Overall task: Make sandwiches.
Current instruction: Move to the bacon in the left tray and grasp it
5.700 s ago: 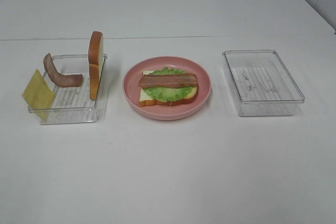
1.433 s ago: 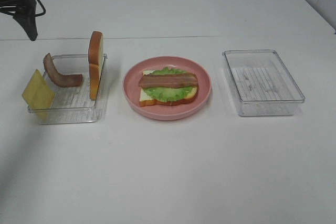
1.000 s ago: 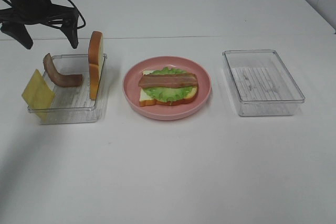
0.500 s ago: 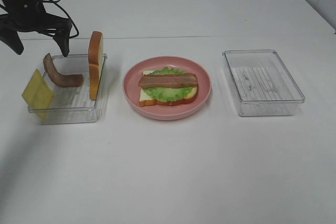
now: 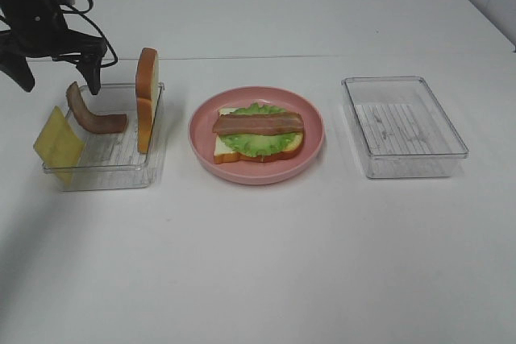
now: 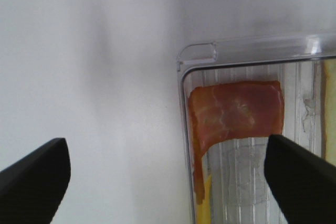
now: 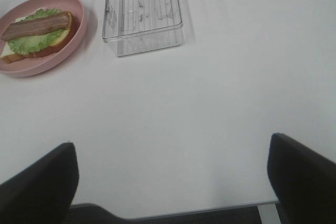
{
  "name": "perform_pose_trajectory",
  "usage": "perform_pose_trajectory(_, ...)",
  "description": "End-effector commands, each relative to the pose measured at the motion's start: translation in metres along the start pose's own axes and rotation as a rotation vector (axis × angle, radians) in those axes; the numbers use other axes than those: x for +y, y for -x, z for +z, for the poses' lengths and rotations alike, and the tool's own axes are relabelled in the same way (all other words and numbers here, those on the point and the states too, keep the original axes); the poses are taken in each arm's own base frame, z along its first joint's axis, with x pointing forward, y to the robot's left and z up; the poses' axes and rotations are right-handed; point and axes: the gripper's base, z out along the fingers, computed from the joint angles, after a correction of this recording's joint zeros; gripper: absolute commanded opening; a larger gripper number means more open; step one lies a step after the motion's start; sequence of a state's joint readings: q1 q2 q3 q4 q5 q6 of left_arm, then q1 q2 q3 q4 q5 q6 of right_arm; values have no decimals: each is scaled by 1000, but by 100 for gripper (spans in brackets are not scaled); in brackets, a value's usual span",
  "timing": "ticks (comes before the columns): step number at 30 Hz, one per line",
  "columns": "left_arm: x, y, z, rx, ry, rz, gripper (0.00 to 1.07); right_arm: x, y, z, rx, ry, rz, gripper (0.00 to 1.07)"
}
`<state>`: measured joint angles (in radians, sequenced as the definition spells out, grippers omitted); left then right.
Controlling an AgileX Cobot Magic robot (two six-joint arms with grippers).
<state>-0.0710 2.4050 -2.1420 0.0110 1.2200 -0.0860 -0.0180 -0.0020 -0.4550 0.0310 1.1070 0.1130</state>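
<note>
Left end effector (image 5: 60, 88) dropped nearer bacon (image 5: 97, 121).

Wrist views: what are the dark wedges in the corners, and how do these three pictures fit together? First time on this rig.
It is a robot with two arms, each ending in a two-fingered gripper. The high view looks down on the table; each wrist view rides on an arm, and the dark wedges are that gripper's fingers. The left gripper hangs open over a corner of the left tray, which holds a bacon strip, a cheese square and an upright bread slice. The pink plate carries the half-built sandwich: bread, lettuce, bacon. A second clear tray sits to its right. The right gripper is open, away from the food; neither holds anything.
</note>
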Motion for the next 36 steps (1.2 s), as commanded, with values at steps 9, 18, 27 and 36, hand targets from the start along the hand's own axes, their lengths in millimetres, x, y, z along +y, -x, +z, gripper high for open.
perform_pose_trajectory(9,3,-7,3,80,12,0,91,0,-2,-2,-41,5,-4,93)
perform_pose_trajectory(18,5,-8,10,100,12,-6,91,0,-2,-2,-41,5,-4,93)
perform_pose_trajectory(27,5,-8,10,101,12,-5,76,0,-2,-2,-41,5,-4,93)
perform_pose_trajectory(36,5,-7,10,97,12,-17,45,0,-2,-2,-41,5,-4,93)
